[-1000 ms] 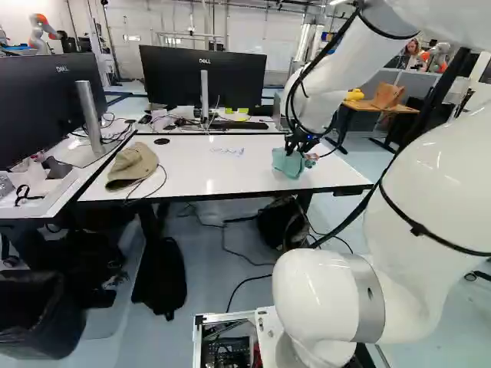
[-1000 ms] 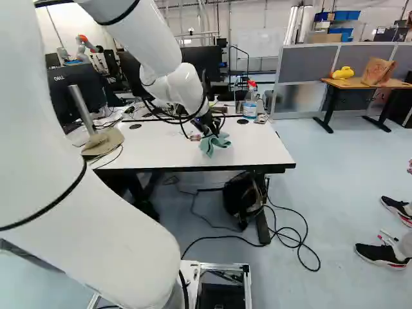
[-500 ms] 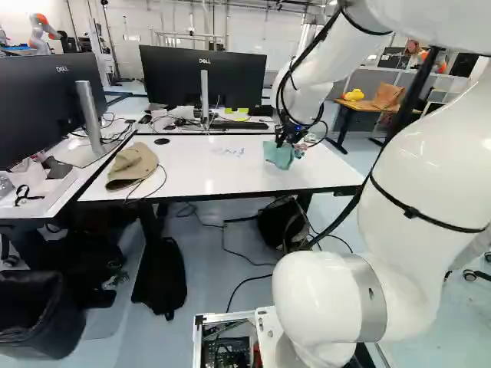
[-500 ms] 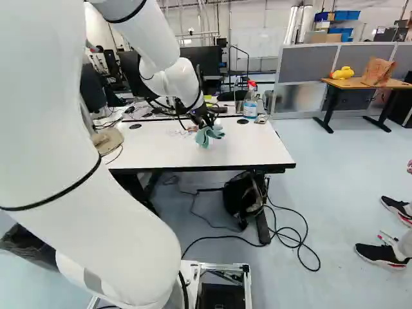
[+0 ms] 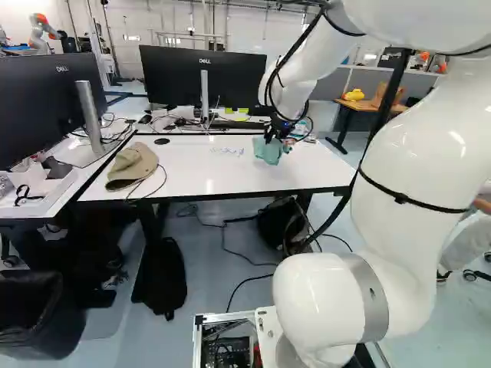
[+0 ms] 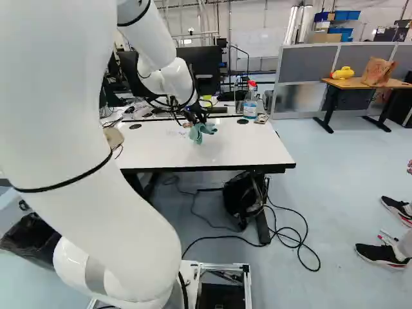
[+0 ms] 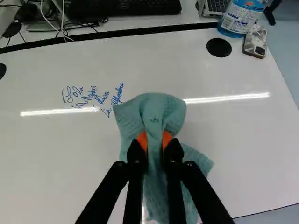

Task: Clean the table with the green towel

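L. base view: A white robot arm (image 5: pixel 301 65) reaches over a white-topped table (image 5: pixel 199 172), its black gripper (image 5: pixel 272 134) w/ a green towel (image 5: pixel 267 152) hanging from it, toward the tabletop's right-hand end. Blue handwriting (image 5: pixel 227 151) marks the surface nearby; a tan cap (image 5: pixel 132 165) lies at the table's left end, w/ a cable (image 5: pixel 157 184) alongside. A lg. monitor (image 5: pixel 202 77) stands on the adjoining desk (image 5: pixel 257 129) behind; another robot (image 5: pixel 38 32) is in the bkgd., far left.

R. base view: The towel shows below the gripper, over the tabletop. Nr. the far right corner, a spray bottle (image 6: pixel 250 103) w/ red top stands upright; a black bag (image 6: pixel 243 194) is under the table, by its leg (image 6: pixel 262 225).

Wrist view: The gripper (image 7: pixel 154 140) is closed on the towel, its orange pads (image 7: pixel 142 140) a narrow gap apart w/ bunched cloth pinched btwn. Folds spread ahead of the fingers & drape beneath them; whether cloth touches tabletop, can't tell. Handwriting, approx. four short lines, sits just beside the towel. Farther ahead: a round black disc (image 7: pixel 218 47) & a small phone-like item (image 7: pixel 255 41), nr. the bottle's base.
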Controlling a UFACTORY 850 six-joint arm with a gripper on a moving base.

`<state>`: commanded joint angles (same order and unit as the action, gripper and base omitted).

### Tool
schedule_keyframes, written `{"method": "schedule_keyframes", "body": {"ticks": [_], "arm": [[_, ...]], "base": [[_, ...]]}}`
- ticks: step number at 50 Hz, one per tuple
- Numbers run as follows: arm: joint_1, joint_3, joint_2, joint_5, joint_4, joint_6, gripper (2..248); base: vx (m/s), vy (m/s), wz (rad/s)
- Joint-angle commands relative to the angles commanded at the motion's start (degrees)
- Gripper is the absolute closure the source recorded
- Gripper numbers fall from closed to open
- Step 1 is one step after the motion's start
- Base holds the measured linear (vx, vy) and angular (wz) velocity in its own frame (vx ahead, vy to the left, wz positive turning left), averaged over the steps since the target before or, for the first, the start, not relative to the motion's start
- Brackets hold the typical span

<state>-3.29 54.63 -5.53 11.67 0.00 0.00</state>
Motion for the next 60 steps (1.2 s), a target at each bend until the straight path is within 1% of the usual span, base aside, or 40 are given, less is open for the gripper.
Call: {"method": "schedule_keyframes", "body": {"ticks": [25,60], "arm": [[3.9,5.8,-5.3,0.0,0.0,0.0,197],[8.7,14.6,-12.8,0.0,0.0,0.0,197]], "base": [[0.000,0.000,0.000],[0.000,0.000,0.000]]}}
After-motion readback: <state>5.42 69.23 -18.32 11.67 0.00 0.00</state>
